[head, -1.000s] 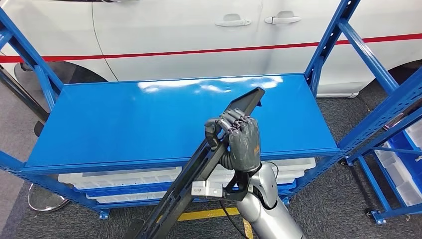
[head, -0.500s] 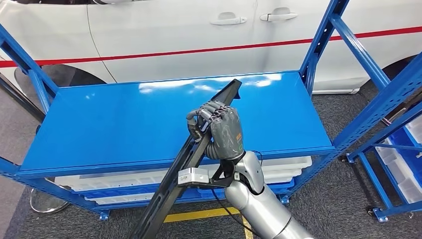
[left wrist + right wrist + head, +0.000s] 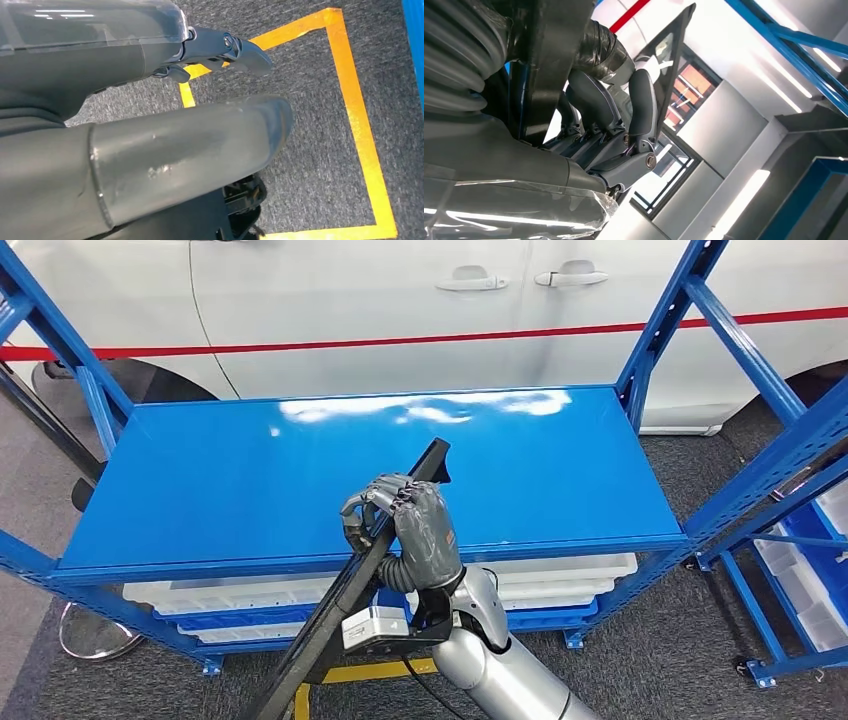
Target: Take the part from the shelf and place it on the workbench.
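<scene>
A white car (image 3: pixel 400 300) with a red stripe stands behind a blue steel rack, whose glossy blue surface (image 3: pixel 230 480) serves as the shelf, on a grey carpeted floor marked with yellow tape (image 3: pixel 360 125). The robot's right hand (image 3: pixel 405 525) holds one long black part (image 3: pixel 340 610), its fingers (image 3: pixel 375 502) clamped around the part's upper stretch. The part is tilted steeply: its pointed top end hangs above the front half of the surface, while its lower end drops in front of the rack's front edge and out of the head view. It is not yet laid down.

The part looks like a stiff, narrow frame or trim, rigid enough not to sag along its length. Judged from the single high grip, it is probably light, but its length makes it unwieldy and liable to swing or catch the rack's edge. A hold nearer its middle would likely balance better.

Count: one part, one car, white trays (image 3: pixel 560 585) stacked on the lower shelf. The left hand (image 3: pixel 150 145) hangs over the taped floor; its thumb and a finger appear apart, holding nothing.
</scene>
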Motion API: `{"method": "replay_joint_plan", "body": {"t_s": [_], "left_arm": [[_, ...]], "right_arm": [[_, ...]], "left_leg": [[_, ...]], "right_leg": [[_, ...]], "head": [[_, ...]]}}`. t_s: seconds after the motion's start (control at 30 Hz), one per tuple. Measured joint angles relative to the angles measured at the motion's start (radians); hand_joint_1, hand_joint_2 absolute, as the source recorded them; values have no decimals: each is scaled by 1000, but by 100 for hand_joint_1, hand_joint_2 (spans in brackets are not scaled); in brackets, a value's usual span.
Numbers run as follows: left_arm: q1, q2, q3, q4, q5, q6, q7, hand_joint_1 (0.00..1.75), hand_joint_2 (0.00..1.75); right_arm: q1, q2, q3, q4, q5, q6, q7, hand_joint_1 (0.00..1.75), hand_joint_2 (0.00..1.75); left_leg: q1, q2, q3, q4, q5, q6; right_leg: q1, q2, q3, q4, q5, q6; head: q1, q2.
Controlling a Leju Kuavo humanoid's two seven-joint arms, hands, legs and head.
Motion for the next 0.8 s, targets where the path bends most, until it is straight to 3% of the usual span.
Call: {"method": "replay_joint_plan", "body": {"t_s": [0.07, 0.13, 0.2, 0.27, 0.33, 0.4, 0.43, 0.5, 0.57, 0.67, 0.7, 0.73, 0.8], "left_arm": [[-2, 0, 0, 0, 0, -5, 0, 0, 0], [-5, 0, 0, 0, 0, -8, 0, 0, 0], [-6, 1, 0, 0, 1, -11, -1, 0, 0], [-6, 2, 0, 0, 3, -14, -2, 0, 0], [-7, 1, 0, 0, 3, -15, -3, 0, 0], [-7, 1, 0, 0, 3, -15, -1, 0, 0], [-6, 1, 0, 0, 2, -15, 0, 0, 0], [-7, 1, 0, 0, 0, -16, 5, 0, 0], [-7, -1, 0, 0, 0, -16, 8, 0, 0], [-1, -3, 0, 0, 0, -16, 12, 0, 0], [0, -5, 0, 0, 0, -16, 13, 0, 0], [0, -6, 0, 1, 0, -17, 13, 0, 0], [-2, -8, 0, 1, 0, -17, 14, 0, 0]], "right_arm": [[-2, 0, 5, -4, -7, 13, 0, 175, 175], [-2, 0, 9, -4, -12, 21, 0, 175, 175], [-2, 0, 12, -4, -18, 26, -1, 175, 175], [-3, 1, 15, -4, -26, 26, -10, 175, 175], [-2, 3, 18, -3, -28, 16, -28, 175, 175], [0, 4, 21, -2, -19, -5, -47, 175, 175], [1, 4, 21, -2, -11, -17, -54, 175, 175], [2, 4, 21, -2, 7, -36, -62, 175, 175], [2, 5, 21, -2, 17, -44, -65, 175, 175], [1, 6, 21, -1, 23, -48, -65, 175, 175], [1, 6, 21, 0, 25, -48, -64, 175, 175], [0, 5, 21, 1, 26, -48, -63, 175, 175], [-1, 4, 21, 3, 28, -49, -60, 175, 175]], "left_leg": [[-3, 0, -4, 3, 4, -8], [-4, 0, -7, 3, 12, -20], [-1, 1, -15, 13, 0, -33], [4, 1, -43, 83, -67, -45], [8, 1, -83, 210, -155, -55], [10, 1, -83, 273, -187, -60], [10, 1, -53, 246, -176, -60], [10, 1, 50, 102, -137, -57], [5, -1, 113, -4, -112, -45], [0, -2, 109, -16, -92, -22], [1, 1, 104, -18, -81, -14], [3, 3, 96, -20, -68, -4], [4, 7, 72, -22, -44, 9]], "right_leg": [[5, 0, 41, -83, 26, -6], [7, 1, 38, -92, 33, -9], [3, -2, 31, -97, 47, -21], [0, -7, 15, -102, 65, -33], [1, -8, -8, -101, 81, -37], [2, -8, -33, -99, 98, -35], [2, -8, -45, -97, 106, -34], [1, -8, -62, -94, 121, -27], [3, -7, -70, -93, 135, -17], [3, -7, -72, -100, 157, 2], [2, -5, -76, -96, 150, 7], [1, -3, -85, -79, 126, 12], [-2, -1, -116, 13, 28, 17]], "head": [[0, 0], [0, 0], [0, 0], [0, 0], [0, 0], [0, 0], [-1, 0], [-1, 0], [0, 0], [0, 0], [0, 0], [0, 0], [0, 0]]}}
